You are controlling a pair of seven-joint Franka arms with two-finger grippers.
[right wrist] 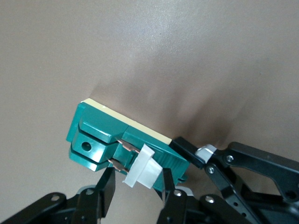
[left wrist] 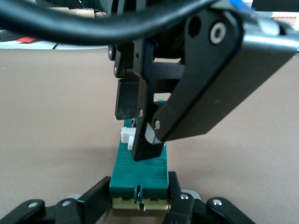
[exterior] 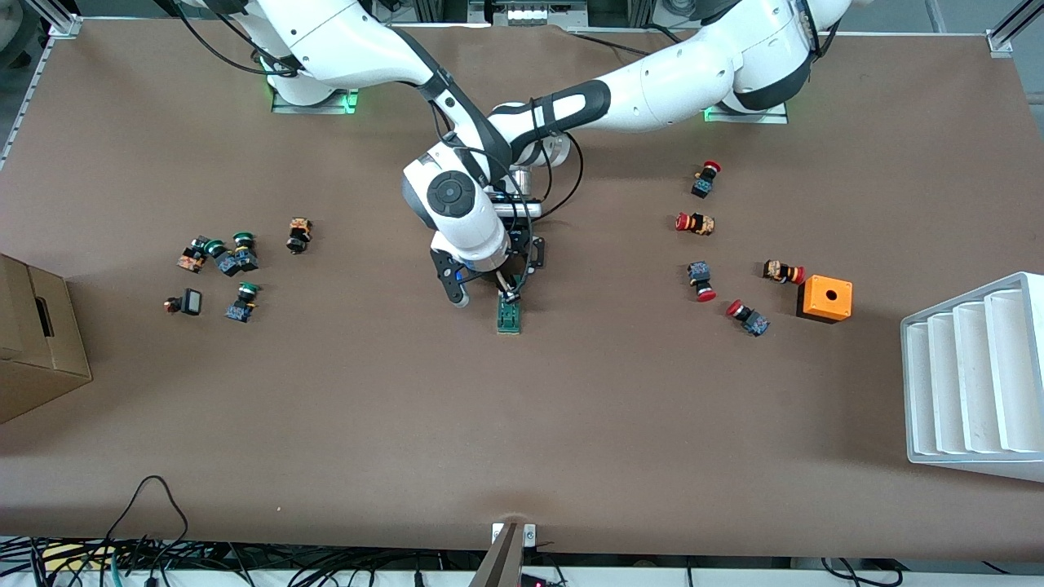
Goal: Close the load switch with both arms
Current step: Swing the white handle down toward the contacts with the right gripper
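Between both grippers' fingers lies the load switch.

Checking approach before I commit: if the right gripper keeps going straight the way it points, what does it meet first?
Most likely the white sliding piece of the load switch, standing between the right gripper fingertips; exact gap unclear.

Brown table; cardboard box, white rack at ends.

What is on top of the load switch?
On the load switch, the right end effector straddles the white sliding piece. The left end effector clamps the switch's end. Contact under the right fingertips is hidden.
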